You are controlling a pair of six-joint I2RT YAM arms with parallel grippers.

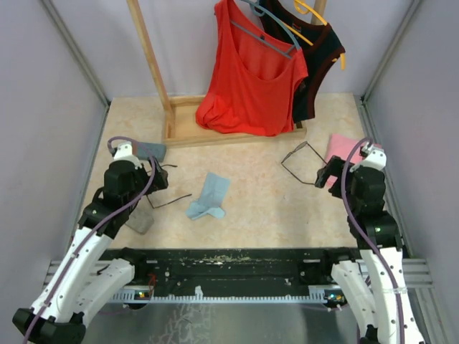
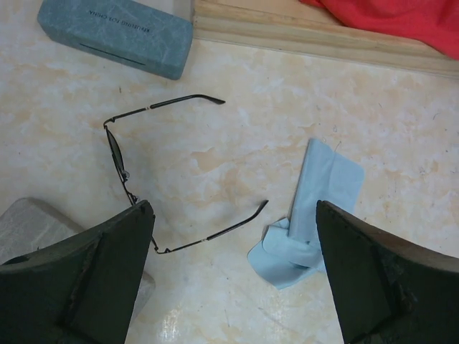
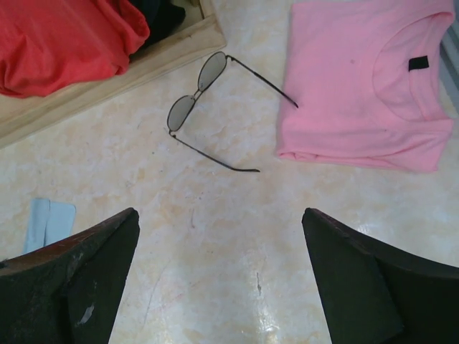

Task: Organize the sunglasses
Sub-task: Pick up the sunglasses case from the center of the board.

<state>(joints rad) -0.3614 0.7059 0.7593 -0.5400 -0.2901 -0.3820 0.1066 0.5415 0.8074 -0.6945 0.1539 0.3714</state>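
Wire-thin and dark: spotting one unfolded pair of squarish-lensed sunglasses [image 2: 117, 154] flat on the beige marbled table [image 2: 237, 129], just ahead of the left hand [image 2: 233, 215], which gapes wide and grips nothing. Front bar at the hand's left side, arms trailing right. Over right, second pair [image 3: 193, 93] lying diagonally, well ahead of the right hand [image 3: 221, 215], equally wide and empty.

The glasses case [image 2: 115, 36] carries one line of small print, upside down and too blurred to read.
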